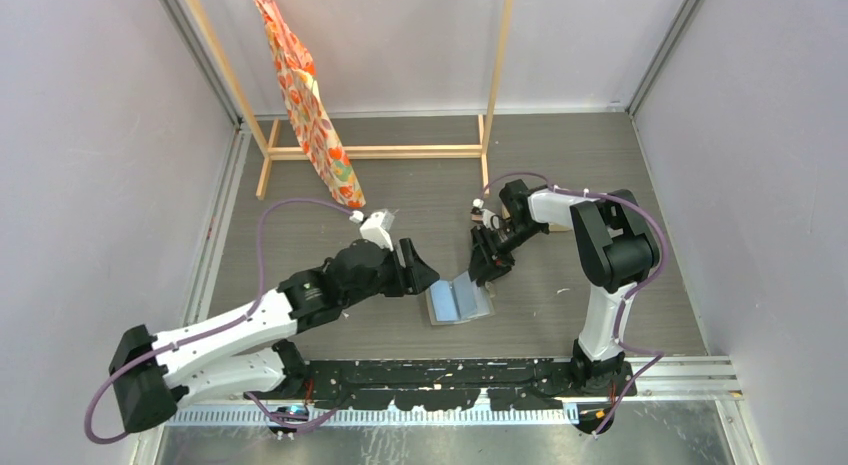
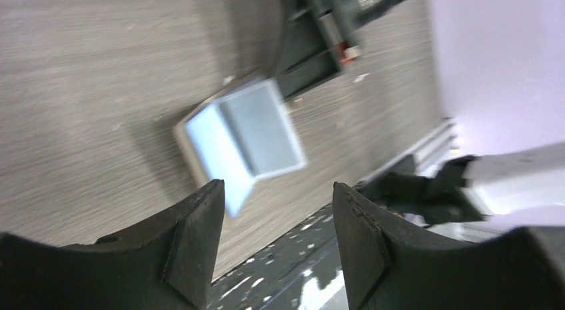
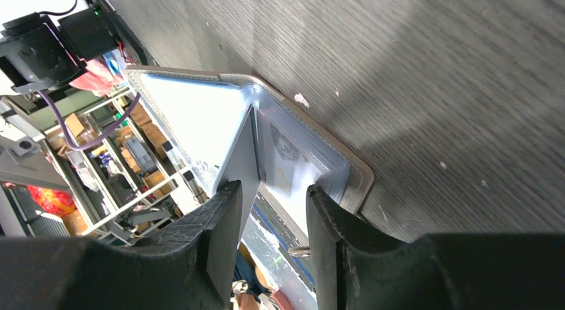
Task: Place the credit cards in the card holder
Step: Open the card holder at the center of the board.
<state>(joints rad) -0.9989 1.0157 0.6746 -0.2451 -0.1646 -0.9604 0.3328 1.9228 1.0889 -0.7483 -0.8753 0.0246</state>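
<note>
Left fingers [image 2: 193,240] gape empty; right fingers [image 3: 220,247] stand half-open astride a leaf of the card holder [image 3: 193,123].

The card holder [image 3: 286,157] has glossy clear-plastic sleeves in a matt stitched cover, the table [image 3: 433,70] is matt wood-grain, and my right fingers [image 3: 220,247] are matt, ridged black plastic.

**Top external:** fixed high over the near edge, facing down on the whole table [image 1: 560,165]. **Left wrist:** looks past its own fingers [image 2: 193,237], moderately near, at the open card holder [image 2: 246,133] in mid-frame. **Right wrist:** very close and low, with the card holder filling centre-left. All three views share the card holder.
</note>
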